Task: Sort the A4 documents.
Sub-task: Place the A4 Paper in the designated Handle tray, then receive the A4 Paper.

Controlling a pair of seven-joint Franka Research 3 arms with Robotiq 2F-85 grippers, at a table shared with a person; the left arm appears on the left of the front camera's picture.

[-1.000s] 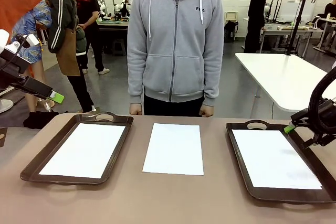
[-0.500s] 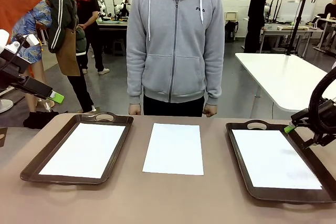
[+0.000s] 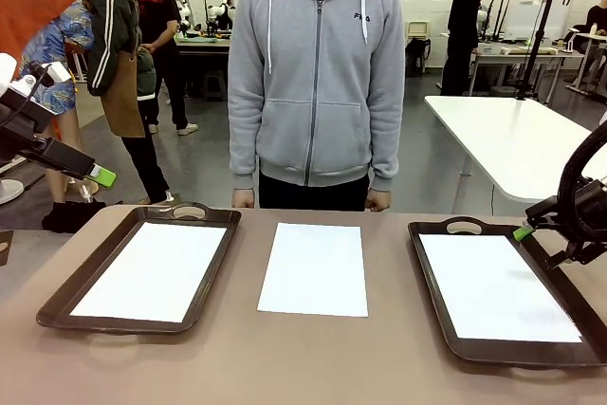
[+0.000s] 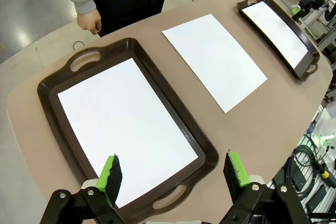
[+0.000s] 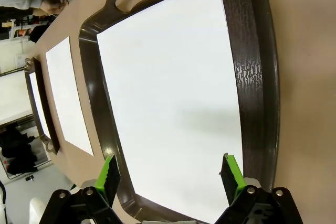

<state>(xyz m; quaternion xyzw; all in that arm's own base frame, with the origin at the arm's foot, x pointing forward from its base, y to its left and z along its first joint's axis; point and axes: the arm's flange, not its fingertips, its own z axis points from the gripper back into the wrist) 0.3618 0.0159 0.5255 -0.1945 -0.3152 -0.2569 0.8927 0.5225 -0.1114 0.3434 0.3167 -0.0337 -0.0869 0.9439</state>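
Observation:
Three A4 documents lie flat. One white sheet [image 3: 152, 272] is in the left dark brown tray [image 3: 71, 282], one sheet [image 3: 315, 267] lies bare on the table's middle, and one sheet [image 3: 495, 286] is in the right tray [image 3: 432, 277]. My left gripper [image 4: 172, 171] hovers open above the near end of the left tray [image 4: 52, 77] and its sheet [image 4: 126, 124]. My right gripper [image 5: 170, 177] hangs open over the right tray [image 5: 252, 77] and its sheet [image 5: 173, 93]. Neither holds anything. In the front view the left gripper [image 3: 100, 175] is off the table's left edge and the right gripper [image 3: 539, 244] is at the right tray's far right rim.
A person in a grey hoodie [image 3: 318, 73] stands at the table's far edge, hands [image 3: 245, 198] down at the sides. The brown tabletop [image 3: 389, 329] shows between the trays and the middle sheet. Cables [image 4: 315, 161] hang past the table's edge.

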